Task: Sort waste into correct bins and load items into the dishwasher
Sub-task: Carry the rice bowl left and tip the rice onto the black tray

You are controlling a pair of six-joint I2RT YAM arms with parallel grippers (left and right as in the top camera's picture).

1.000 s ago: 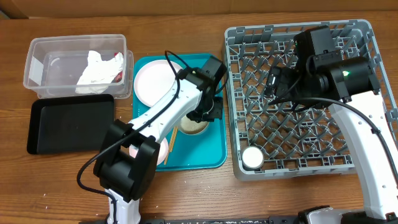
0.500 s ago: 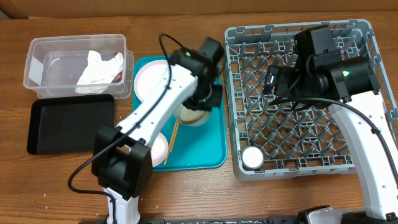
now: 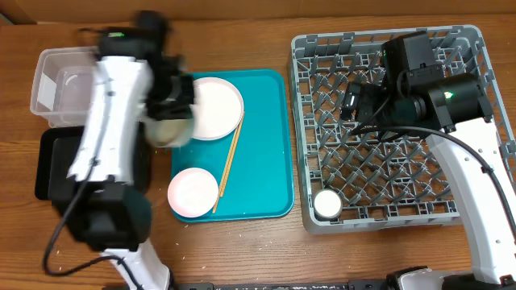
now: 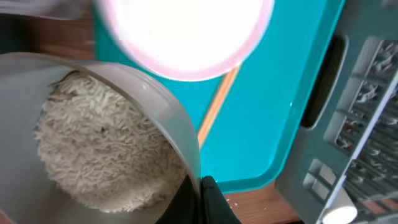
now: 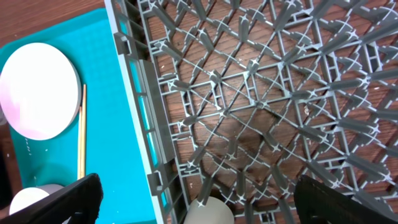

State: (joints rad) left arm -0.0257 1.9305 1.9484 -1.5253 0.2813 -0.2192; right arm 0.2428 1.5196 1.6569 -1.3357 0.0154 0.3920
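Note:
My left gripper (image 4: 199, 190) is shut on the rim of a white bowl (image 4: 149, 106) filled with whitish rice grains (image 4: 99, 149). In the overhead view the left gripper (image 3: 171, 113) holds the blurred bowl (image 3: 164, 131) over the teal tray's left edge, beside the black tray (image 3: 50, 173) and the clear tub (image 3: 52, 80). A pink-rimmed plate (image 3: 216, 109), a smaller pale dish (image 3: 193, 193) and the chopsticks (image 3: 228, 165) lie on the teal tray. My right gripper (image 3: 355, 105) hangs open and empty over the grey dish rack (image 3: 403, 177). A small white cup (image 3: 328, 204) stands in the rack's front left corner.
The teal tray (image 3: 266, 145) lies between the bins and the rack. My left arm hides most of the tub and part of the black tray. The right wrist view shows the rack's lattice floor (image 5: 261, 106), the cup (image 5: 208, 213) and the tray's edge (image 5: 106, 93).
My left arm has swung left with the rice bowl, from the middle of the teal tray to its left edge by the bins. The plates now show more fully. The right arm has not moved.

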